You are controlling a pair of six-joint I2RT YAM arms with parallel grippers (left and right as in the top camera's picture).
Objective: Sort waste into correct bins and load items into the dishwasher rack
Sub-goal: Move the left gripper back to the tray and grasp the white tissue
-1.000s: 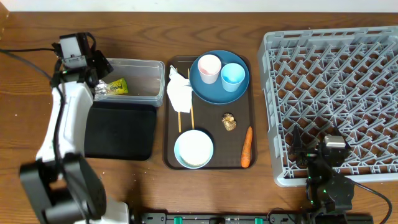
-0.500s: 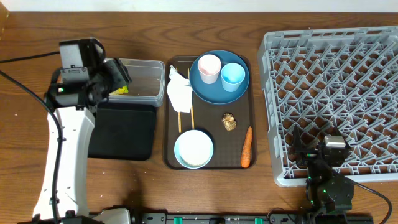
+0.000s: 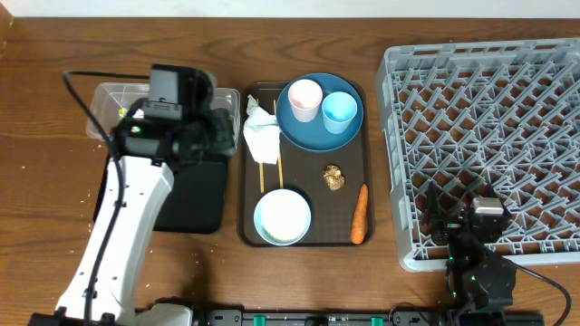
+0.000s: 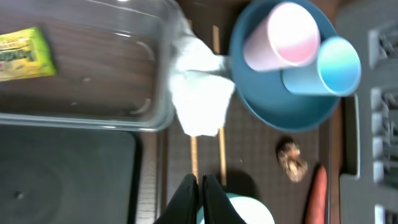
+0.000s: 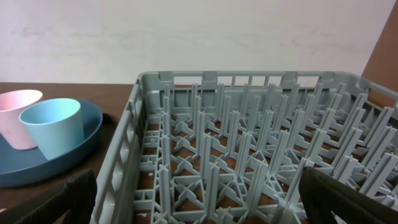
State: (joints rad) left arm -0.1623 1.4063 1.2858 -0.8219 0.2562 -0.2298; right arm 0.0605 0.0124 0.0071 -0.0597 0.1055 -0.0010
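Since a second ago our left gripper (image 4: 200, 186) has swung from the clear tub (image 3: 101, 92) toward three o'clock, fingers now pressed together, empty. We see the yellow-green packet (image 4: 25, 53) lying in that tub. Our right gripper (image 5: 199, 202) stands spread at six o'clock of the dishwasher rack (image 3: 489, 136).

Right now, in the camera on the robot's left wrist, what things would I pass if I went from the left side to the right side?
yellow-green packet → crumpled white tissue → pale pink cup → light blue cup → dishwasher rack
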